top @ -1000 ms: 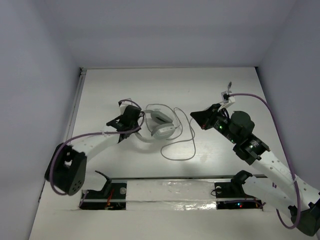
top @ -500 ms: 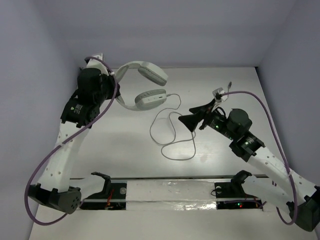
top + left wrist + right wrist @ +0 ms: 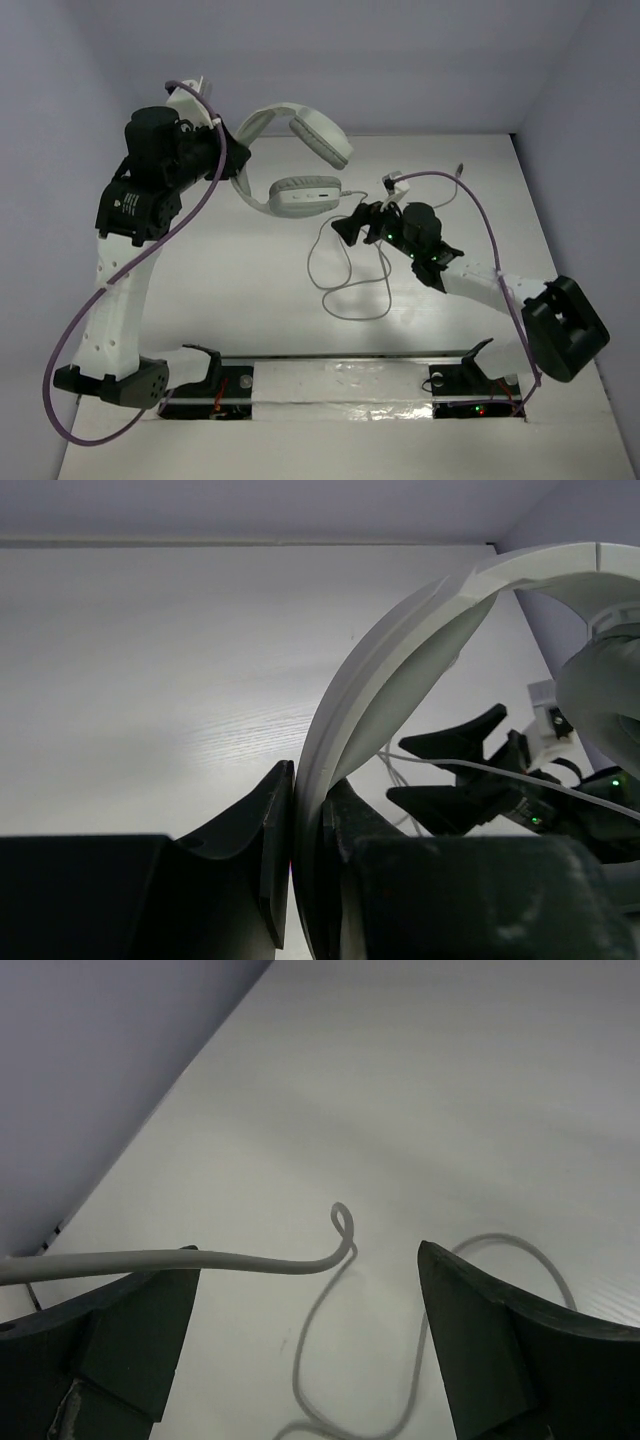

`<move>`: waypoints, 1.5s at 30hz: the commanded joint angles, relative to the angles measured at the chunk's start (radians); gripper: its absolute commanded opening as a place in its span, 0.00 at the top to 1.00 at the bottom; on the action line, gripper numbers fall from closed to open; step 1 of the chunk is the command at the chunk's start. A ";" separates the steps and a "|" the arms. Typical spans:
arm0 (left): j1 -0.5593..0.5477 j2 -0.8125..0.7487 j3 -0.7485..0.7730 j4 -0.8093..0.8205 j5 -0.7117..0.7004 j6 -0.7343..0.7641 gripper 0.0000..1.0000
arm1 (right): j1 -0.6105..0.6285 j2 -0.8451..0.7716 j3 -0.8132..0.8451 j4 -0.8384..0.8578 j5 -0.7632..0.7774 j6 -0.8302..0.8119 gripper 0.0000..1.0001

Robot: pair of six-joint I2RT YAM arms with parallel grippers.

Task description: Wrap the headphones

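The white headphones (image 3: 296, 193) hang in the air over the back left of the table. My left gripper (image 3: 232, 168) is shut on their curved headband (image 3: 400, 660), which stands pinched between the two black fingers (image 3: 268, 830). One earcup (image 3: 322, 139) points up and back, the other hangs lower. The thin grey cable (image 3: 343, 268) drops from the lower earcup and lies in loops on the table. My right gripper (image 3: 349, 224) is open just right of the lower earcup. In the right wrist view the cable (image 3: 250, 1260) comes in over the left finger and curls down partway into the gap, short of the right finger.
The white table (image 3: 480, 180) is walled on the left, back and right. Two black brackets (image 3: 205, 365) (image 3: 462, 374) and a taped strip (image 3: 340, 385) sit at the near edge. Thick purple robot cables (image 3: 90, 320) (image 3: 480, 215) arc beside each arm.
My left arm lifted the headphones off the table and up to the back left. My right arm swung left toward the hanging cable and its jaws opened.
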 commanded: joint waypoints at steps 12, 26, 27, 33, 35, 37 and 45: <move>0.061 0.083 0.229 0.120 0.216 -0.191 1.00 | 0.006 0.434 0.083 0.599 -0.075 0.205 0.14; 0.135 0.072 0.157 0.258 0.271 -0.345 1.00 | 0.120 0.551 0.045 0.749 -0.061 0.276 0.42; 0.135 0.075 0.164 0.256 0.264 -0.342 1.00 | 0.120 0.536 0.016 0.756 -0.032 0.276 0.49; 0.174 0.101 0.197 0.256 0.204 -0.320 1.00 | 0.120 0.344 0.001 0.442 0.275 0.302 0.57; 0.185 0.101 0.191 0.270 0.179 -0.320 1.00 | 0.120 0.301 -0.016 0.368 0.350 0.345 0.41; 0.207 0.103 0.178 0.289 0.187 -0.335 1.00 | 0.120 0.235 -0.024 0.259 0.442 0.356 0.31; 0.216 0.115 0.177 0.362 0.231 -0.394 1.00 | 0.130 0.097 -0.116 0.303 0.235 0.267 0.77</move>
